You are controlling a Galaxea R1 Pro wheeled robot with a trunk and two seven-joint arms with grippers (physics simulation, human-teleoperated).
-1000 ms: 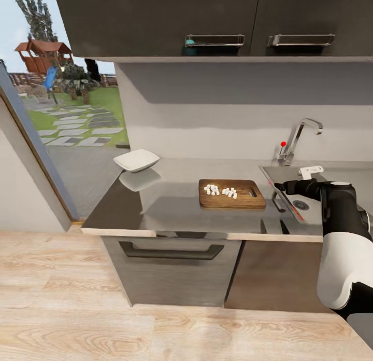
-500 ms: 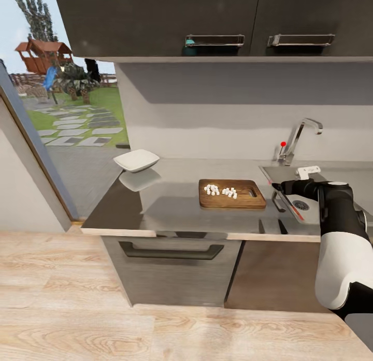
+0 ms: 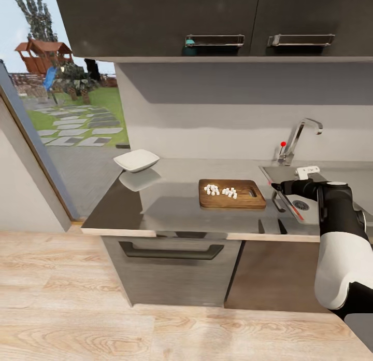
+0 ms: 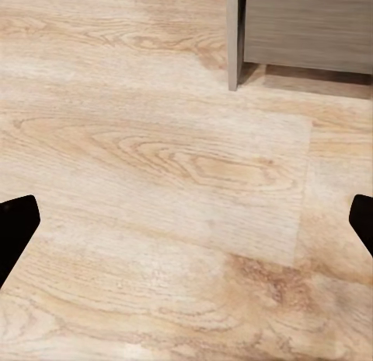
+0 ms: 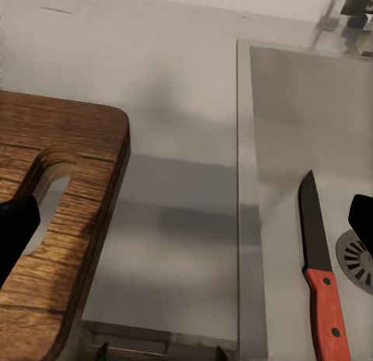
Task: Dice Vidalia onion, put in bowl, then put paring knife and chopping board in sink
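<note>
Small white cubes of diced onion (image 3: 220,190) lie on the brown chopping board (image 3: 231,194) (image 5: 54,213), which rests on the grey countertop (image 3: 171,203) (image 5: 179,120). The white bowl (image 3: 137,160) stands at the counter's far left. In the steel sink (image 3: 284,173) (image 5: 303,112) lies the red-handled paring knife (image 3: 296,211) (image 5: 324,306), beside the drain. My right gripper (image 3: 276,186) (image 5: 186,225) hovers open over the sink's left rim, between board and knife, holding nothing. My left gripper (image 4: 186,221) hangs open above the wooden floor. The whole Vidalia onion is out of view.
A chrome tap (image 3: 298,137) with a red knob rises behind the sink. Dark wall cabinets (image 3: 207,18) hang above the counter, and lighter grey base cabinets (image 3: 171,270) stand under it. A glass door (image 3: 57,122) to the garden is at the left.
My right arm has drifted very slightly to the left over the sink's rim. The board, diced onion, bowl and knife have not moved.
</note>
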